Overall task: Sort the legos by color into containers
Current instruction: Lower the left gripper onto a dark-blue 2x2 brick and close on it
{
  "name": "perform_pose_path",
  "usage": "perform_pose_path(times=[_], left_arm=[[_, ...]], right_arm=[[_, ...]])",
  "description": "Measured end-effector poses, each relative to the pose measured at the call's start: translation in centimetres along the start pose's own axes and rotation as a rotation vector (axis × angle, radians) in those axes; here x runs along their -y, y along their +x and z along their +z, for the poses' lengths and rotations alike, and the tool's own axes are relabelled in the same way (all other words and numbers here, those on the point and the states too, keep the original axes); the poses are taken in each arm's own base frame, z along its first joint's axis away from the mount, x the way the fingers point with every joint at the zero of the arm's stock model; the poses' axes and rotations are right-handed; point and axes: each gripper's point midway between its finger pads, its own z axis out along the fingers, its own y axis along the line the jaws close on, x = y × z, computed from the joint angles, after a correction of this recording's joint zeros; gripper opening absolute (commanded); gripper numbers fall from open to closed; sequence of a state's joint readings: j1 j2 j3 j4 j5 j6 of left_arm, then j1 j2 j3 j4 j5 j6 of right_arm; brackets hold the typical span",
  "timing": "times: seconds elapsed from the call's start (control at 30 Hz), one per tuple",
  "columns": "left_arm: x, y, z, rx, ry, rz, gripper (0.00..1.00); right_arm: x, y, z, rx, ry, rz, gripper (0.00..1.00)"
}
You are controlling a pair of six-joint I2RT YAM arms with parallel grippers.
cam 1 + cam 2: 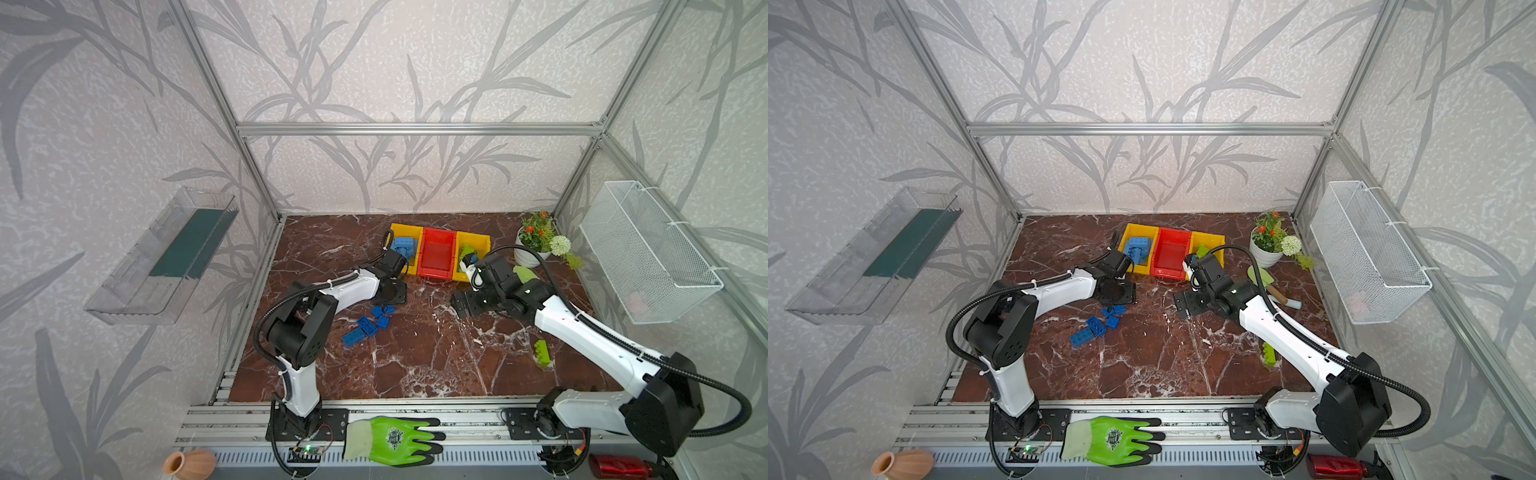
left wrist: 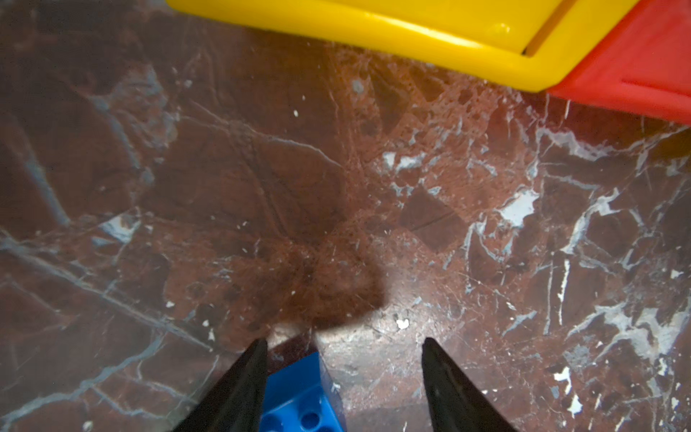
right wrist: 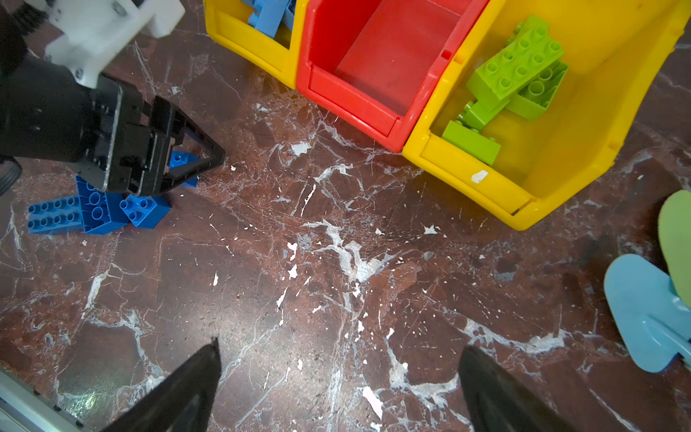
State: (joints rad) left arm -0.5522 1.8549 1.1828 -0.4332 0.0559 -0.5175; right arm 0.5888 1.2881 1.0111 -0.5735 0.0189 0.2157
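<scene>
Left fingers open near blue brick, arm low

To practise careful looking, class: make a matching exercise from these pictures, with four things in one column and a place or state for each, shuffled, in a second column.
Things
1. red bin
2. light blue bricks
3. dark blue bricks
4. glove

Places or states
a. on the metal rail at the front
b. empty
c. in a yellow bin
d. on the table

Pairs: 1-b, 2-c, 3-d, 4-a
</scene>
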Motion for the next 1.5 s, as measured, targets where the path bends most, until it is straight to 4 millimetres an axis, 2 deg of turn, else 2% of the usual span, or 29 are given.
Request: perform_pose_path(times=[0.13,0.3,0.47,0.63,0.83,1.1,1.3,1.5], left_arm=[[0.4,1.2,0.2,-0.016,-0.004,0.009,0.64],[-0.3,3.1,0.0,-0.032,-0.03,0.003,0.64],[-0.8,3.8,-0.3,-0.033,-0.044,-0.007,0.64],[-0.6,4.0,-0.3,-0.03,-0.049,-0.003,0.56],[-0.1,4.6,-0.3,-0.03,-0.058,0.025,0.42],[0.2,4.8,-0.2,-0.023,-0.057,0.036,0.41],[0.2,4.8,-0.3,-0.018,-0.062,0.042,0.31],[0.2,4.8,-0.6,-0.033,-0.078,0.048,0.3]], right_arm=[[0.1,0.0,0.0,0.001,0.004,0.002,0.99],[0.2,0.0,0.0,0.002,0.009,0.002,0.99],[0.2,0.0,0.0,0.001,0.01,0.002,0.99],[0.3,0.3,0.0,-0.003,0.011,0.003,0.99],[0.5,0.3,-0.6,0.006,0.015,0.004,0.99],[0.6,0.5,-1.0,0.004,0.02,0.006,0.99],[0.6,0.6,-1.2,0.003,0.02,0.009,0.99],[0.7,0.5,-1.7,0.016,0.022,0.01,0.99]])
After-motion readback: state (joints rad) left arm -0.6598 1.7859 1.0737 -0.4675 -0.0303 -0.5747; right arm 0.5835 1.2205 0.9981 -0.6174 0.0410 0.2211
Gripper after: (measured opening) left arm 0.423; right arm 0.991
